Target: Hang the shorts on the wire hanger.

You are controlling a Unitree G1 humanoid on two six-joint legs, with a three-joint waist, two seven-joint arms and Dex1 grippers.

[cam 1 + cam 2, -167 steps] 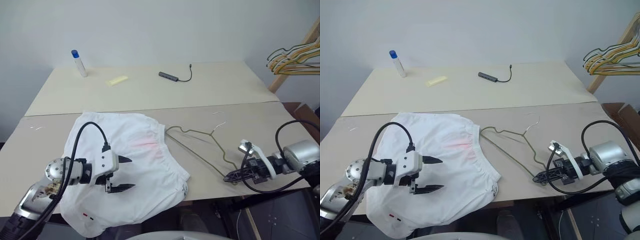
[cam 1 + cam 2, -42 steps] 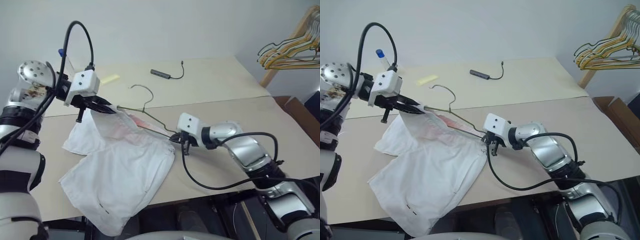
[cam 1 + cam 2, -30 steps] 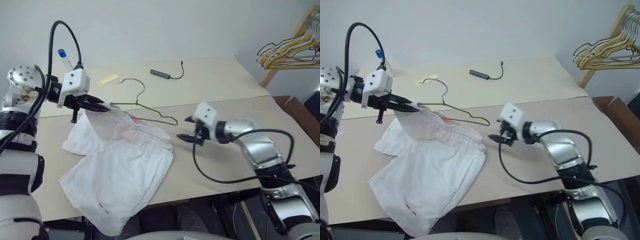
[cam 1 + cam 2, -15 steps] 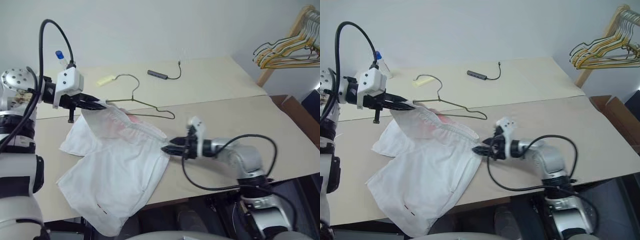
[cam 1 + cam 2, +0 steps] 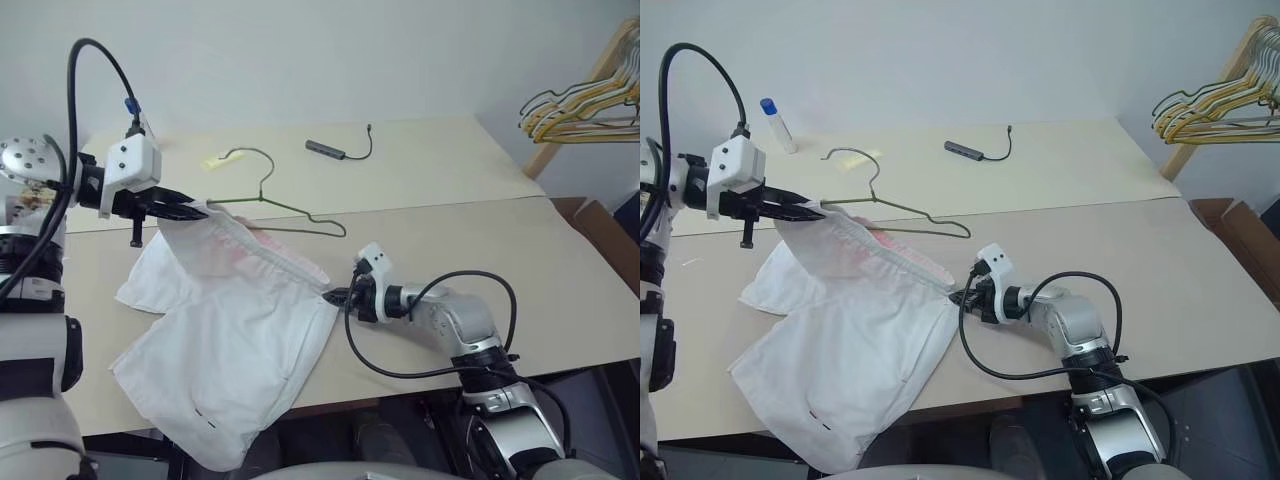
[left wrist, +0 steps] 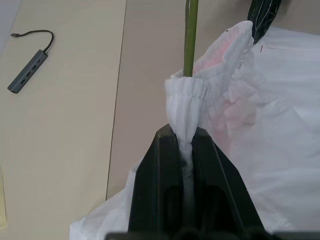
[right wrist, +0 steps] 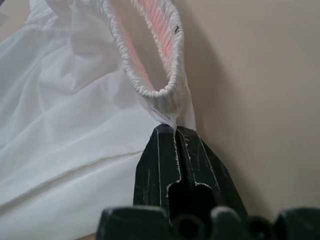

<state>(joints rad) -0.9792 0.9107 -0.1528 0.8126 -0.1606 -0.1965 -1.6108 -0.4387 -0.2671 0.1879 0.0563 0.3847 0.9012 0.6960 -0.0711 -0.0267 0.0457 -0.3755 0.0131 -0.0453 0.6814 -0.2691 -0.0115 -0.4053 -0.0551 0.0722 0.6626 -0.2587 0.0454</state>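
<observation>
Over beige table (image 5: 450, 170), both jaws clamp white shorts (image 5: 235, 330) waistband, wire hanger (image 5: 275, 205) poking in.

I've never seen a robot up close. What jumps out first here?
The white shorts are stretched by the waistband between two black grippers: the left gripper lifts one end, the right gripper pinches the other near the table. A thin wire hanger pokes out of the raised end.

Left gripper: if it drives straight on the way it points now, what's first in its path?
The left gripper, shut on the shorts at the waistband, points along the stretched band toward the right gripper. It would likely first bunch the band and the wire hanger; depth is unclear.
</observation>
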